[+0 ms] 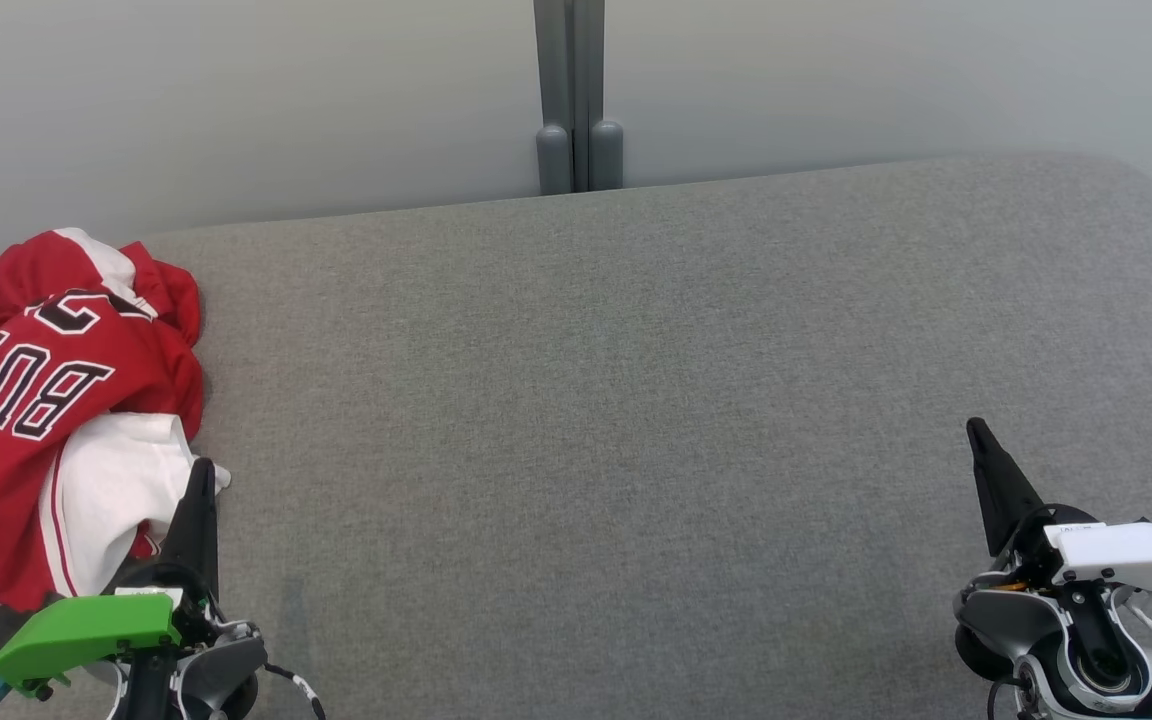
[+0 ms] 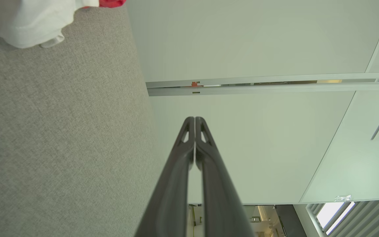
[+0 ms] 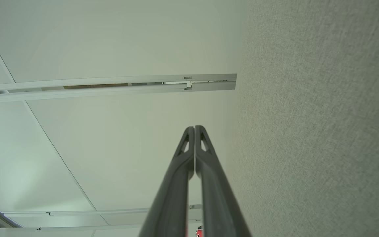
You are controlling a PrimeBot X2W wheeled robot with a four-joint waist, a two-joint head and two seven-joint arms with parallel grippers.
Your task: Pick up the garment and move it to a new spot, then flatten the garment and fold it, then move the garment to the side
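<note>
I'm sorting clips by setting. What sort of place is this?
Probably an office or lab set up for folding trials: a grey cloth-covered table, plain pale partition panels behind it, and a crumpled red and white jersey at its left end.

Head camera overlooks the grey surface (image 1: 636,400); both wrist cameras skim it closely.

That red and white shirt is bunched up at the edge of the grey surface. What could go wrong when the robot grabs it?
1. The garment lies crumpled at the left edge of the surface; a nudge might push it off.
2. The left gripper is shut beside it and must open first.
3. It may pinch several bunched layers, hampering flattening.
</note>
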